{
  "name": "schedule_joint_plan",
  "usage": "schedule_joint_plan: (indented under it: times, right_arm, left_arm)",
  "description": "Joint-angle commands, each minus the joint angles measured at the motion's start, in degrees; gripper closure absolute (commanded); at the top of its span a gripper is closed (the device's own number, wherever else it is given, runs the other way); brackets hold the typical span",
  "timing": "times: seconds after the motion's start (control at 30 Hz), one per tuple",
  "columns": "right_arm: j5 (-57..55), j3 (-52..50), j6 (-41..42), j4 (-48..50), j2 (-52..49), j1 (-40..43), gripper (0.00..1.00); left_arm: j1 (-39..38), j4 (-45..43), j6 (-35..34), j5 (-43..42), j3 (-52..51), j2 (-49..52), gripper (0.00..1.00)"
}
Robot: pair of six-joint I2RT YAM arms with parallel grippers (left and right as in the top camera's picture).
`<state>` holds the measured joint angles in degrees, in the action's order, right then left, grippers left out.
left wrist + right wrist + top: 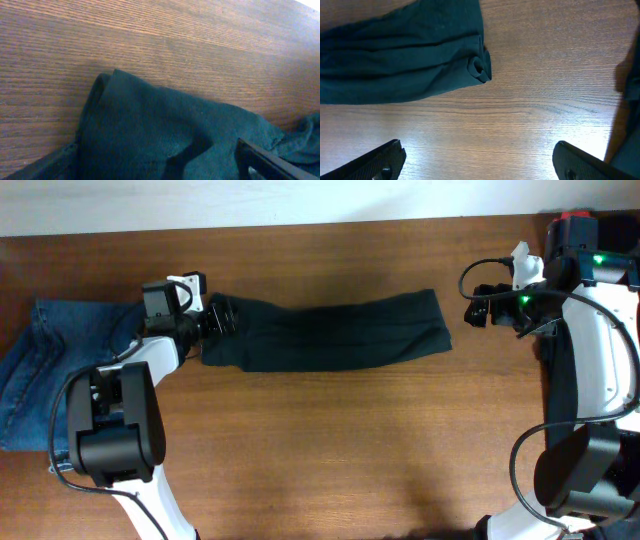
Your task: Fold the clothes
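- plain brown wood bench (330, 440), grain running left to right; nothing else behind it worth mentioning
- the black T-shirt (330, 330) lies across the middle of the bench, already gathered into one long narrow band running left to right; no logo showing from any view
- its right end has a small rolled-up corner (480, 67); the left end is bunched up and a bit lumpy
- left fingers (270, 162) are spread apart and straddle that bunched left end, with cloth lying between them; not pinching anything as far as I can see
- right fingers (375, 162) are spread wide too, over bare wood just past the shirt's right end, holding nothing
- blue jeans (50, 370) sit in a heap at the far left, just beside the left arm and partly under it; not part of the job
- containers: none in view, no bin, basket or tray, so nothing to report inside anything
- what could go wrong, my guess: the left fingers close on only the top layer of that lump, so the band peels open when lifted; or the right fingers catch just the rolled corner and the end unrolls or twists
- also, if only one end gets carried over, soft fabric like this will probably drag and skew rather than fold square; and the left arm swinging back could snag the jeans
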<state>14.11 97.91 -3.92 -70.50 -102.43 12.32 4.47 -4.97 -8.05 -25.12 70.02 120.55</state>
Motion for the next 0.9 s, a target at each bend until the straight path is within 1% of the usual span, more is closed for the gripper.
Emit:
schedule_joint_plan:
  times: [0.0, 0.03, 0.1, 0.13, 0.23, 0.3, 0.5, 0.73, 0.77, 0.8, 0.83, 0.87]
  right_arm:
    - [0.7, -0.3, -0.6, 0.0, -0.2, -0.3, 0.01]
    - [0.7, -0.3, -0.6, 0.0, -0.2, -0.3, 0.01]
    - [0.7, -0.3, -0.6, 0.0, -0.2, -0.3, 0.01]
    - [0.7, -0.3, -0.6, 0.0, -0.2, -0.3, 0.00]
    - [0.7, -0.3, -0.6, 0.0, -0.2, -0.3, 0.00]
    - [0.7, -0.3, -0.6, -0.1, -0.2, -0.3, 0.00]
    - [0.5, -0.3, -0.6, 0.0, -0.2, -0.3, 0.00]
    - [0.3, -0.3, -0.6, 0.0, -0.2, -0.3, 0.00]
    - [0.3, -0.3, -0.6, 0.0, -0.2, -0.3, 0.00]
    - [0.3, -0.3, -0.6, 0.0, -0.2, -0.3, 0.00]
    - [0.3, -0.3, -0.6, 0.0, -0.2, -0.3, 0.00]
    - [0.3, -0.3, -0.6, 0.0, -0.2, -0.3, 0.00]
  left_arm:
    - [-0.6, 0.2, 0.8, -4.2, 0.6, 1.0, 0.18]
    - [-0.6, -0.3, 0.9, -5.3, 0.6, 1.0, 0.21]
    - [-0.5, -2.4, 0.8, -9.0, 0.7, 1.0, 0.31]
    - [-0.5, -3.1, 0.5, -10.0, 0.9, 0.9, 0.34]
    - [-0.5, -4.2, -1.9, -11.1, 2.0, 0.9, 0.35]
    - [-0.5, -4.3, -2.8, -11.9, 3.5, 0.9, 0.33]
    - [-0.5, -4.2, -2.8, -12.7, 5.2, 0.9, 0.33]
    - [-0.5, -1.2, -2.8, -12.6, 5.2, 0.9, 0.35]
    - [-0.6, -0.7, -2.8, -12.6, 5.2, 0.9, 0.39]
    - [-0.6, -0.3, -2.8, -12.6, 5.2, 0.9, 0.45]
    - [-0.6, 0.1, -2.8, -12.6, 5.2, 0.9, 0.56]
    - [-0.5, 0.3, -2.7, -12.6, 5.2, 0.9, 0.78]
